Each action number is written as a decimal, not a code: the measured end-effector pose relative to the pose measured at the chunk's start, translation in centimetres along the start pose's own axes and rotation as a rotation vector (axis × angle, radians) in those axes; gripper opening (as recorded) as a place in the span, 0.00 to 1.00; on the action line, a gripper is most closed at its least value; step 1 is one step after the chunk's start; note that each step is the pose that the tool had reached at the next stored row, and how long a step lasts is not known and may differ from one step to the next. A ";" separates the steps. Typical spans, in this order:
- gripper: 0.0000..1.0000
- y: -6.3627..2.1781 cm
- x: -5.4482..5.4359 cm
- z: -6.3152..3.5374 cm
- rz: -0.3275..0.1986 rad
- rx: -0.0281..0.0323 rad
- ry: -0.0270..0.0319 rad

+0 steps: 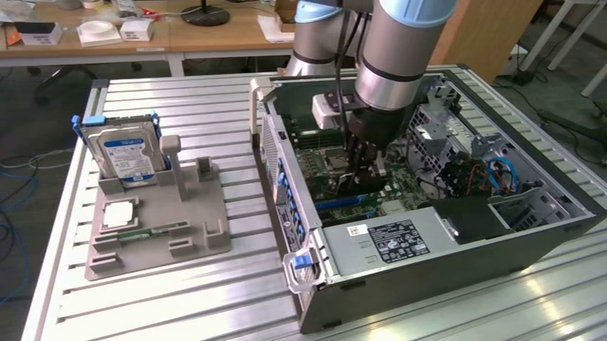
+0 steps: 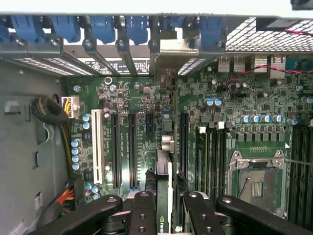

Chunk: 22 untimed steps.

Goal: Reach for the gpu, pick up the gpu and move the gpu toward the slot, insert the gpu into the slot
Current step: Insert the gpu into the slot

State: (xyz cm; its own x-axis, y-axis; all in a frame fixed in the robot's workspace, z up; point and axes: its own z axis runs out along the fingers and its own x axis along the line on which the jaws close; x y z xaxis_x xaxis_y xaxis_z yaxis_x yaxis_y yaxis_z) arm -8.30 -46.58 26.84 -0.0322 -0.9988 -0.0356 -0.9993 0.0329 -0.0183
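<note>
The black jointed metal fingers (image 2: 142, 213) of the claw (image 2: 164, 208) are clamped on the gpu (image 2: 165, 169), a thin dark circuit card seen edge-on. Its pale metal bracket (image 2: 178, 51) lies toward the row of blue plastic latches (image 2: 102, 27) at the edge of the green motherboard (image 2: 234, 98). The card stands upright just above that motherboard, over its long black slots (image 2: 132, 147). Whether its lower edge already touches one I cannot tell. The motherboard lies in the open grey steel computer case (image 1: 417, 256) on the ribbed aluminium desk (image 1: 190, 298).

The likely trouble is misalignment. If the card sits slightly off the slot's line, a downward push would land its edge on the motherboard beside the slot. That could tilt the card or shift it in the grip. The bracket could also catch on the case frame by the latches.
</note>
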 end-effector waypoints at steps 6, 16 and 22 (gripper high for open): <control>0.26 0.07 0.0 0.46 0.000 0.0000 0.0000; 0.26 0.48 0.0 0.80 0.000 0.0000 0.0000; 0.26 0.55 0.1 0.91 0.000 -0.0001 0.0002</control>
State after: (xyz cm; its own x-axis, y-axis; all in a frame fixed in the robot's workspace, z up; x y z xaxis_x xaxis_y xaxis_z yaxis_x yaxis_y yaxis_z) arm -8.84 -46.58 25.92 -0.0323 -0.9988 -0.0354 -0.9993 0.0330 -0.0182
